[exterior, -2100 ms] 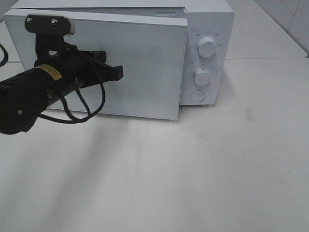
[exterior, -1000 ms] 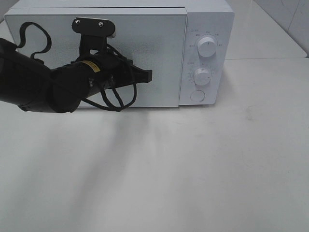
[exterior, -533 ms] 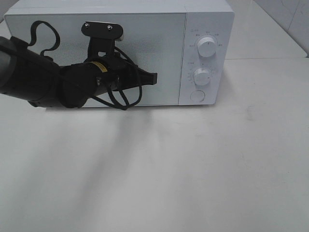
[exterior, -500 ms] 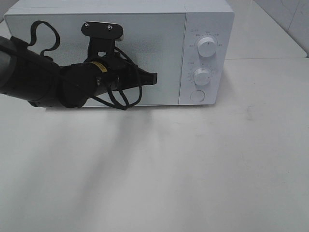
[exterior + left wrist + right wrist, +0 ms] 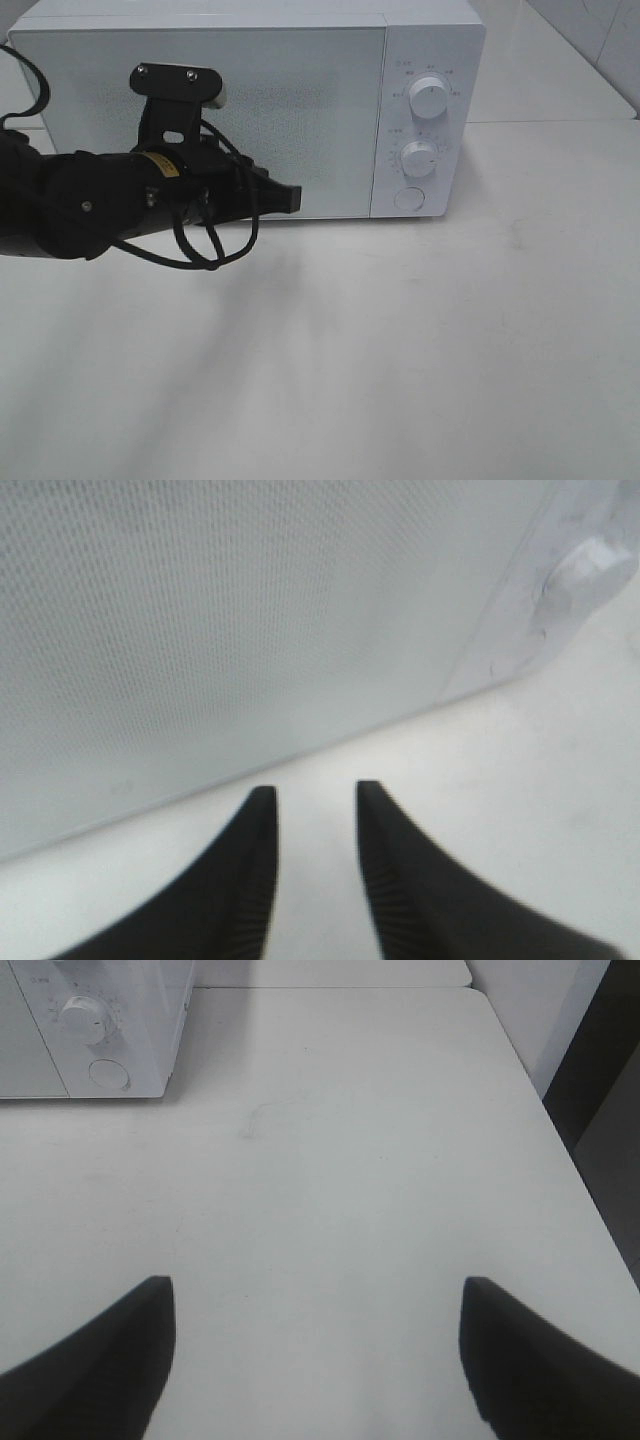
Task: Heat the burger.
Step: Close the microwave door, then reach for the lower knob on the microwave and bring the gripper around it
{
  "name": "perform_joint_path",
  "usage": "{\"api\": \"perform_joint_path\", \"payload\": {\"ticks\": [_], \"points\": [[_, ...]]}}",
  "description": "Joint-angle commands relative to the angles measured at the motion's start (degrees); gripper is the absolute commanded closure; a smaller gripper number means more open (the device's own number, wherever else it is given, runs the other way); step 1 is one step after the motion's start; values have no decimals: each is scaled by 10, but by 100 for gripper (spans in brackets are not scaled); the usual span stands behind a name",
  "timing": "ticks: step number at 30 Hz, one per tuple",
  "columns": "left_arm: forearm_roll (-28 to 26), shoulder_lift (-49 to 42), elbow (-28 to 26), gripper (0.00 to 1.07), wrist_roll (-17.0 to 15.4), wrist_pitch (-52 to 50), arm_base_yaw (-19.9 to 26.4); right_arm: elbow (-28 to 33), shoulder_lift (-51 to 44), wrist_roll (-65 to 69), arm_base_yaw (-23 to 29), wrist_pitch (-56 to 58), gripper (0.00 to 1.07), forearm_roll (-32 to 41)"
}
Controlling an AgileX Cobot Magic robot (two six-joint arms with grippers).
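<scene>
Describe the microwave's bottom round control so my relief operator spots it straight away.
Start at the white microwave; its control panel is right of the door. Under the upper knob and lower knob sits the button: round, flat, with no raised grip.

Black left gripper (image 5: 296, 199), yellow label (image 5: 153, 166), cables (image 5: 214, 252)

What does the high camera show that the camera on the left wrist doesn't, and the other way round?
Only the high camera: the whole microwave with its door shut, the upper dial, and the black left arm. Only the wrist camera: the left hand's two black fingers up close, slightly apart, nothing between them. Both: the door's dotted front, the white table, and the left hand near the door's lower edge.
</scene>
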Motion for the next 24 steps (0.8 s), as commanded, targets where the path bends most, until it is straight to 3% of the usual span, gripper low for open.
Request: {"api": "perform_joint_path", "payload": {"ticks": [1, 2, 9, 15, 16, 24], "points": [[-1, -21, 7, 44, -1, 55, -4, 1, -17, 1, -3, -6, 31, -4], [-1, -30, 9, 6, -1, 93, -4, 1, -17, 1, -3, -6, 31, -4], [10, -66, 9, 7, 0, 218, -2, 1, -17, 1, -3, -6, 31, -4], [54, -112, 9, 7, 0, 367, -2, 1, -17, 1, -3, -6, 31, -4], [73, -131, 9, 7, -1, 429, -2, 1, -17, 1, -3, -6, 31, -4], [106, -193, 9, 7, -15, 577, -2, 1, -17, 1, -3, -6, 31, -4]]}}
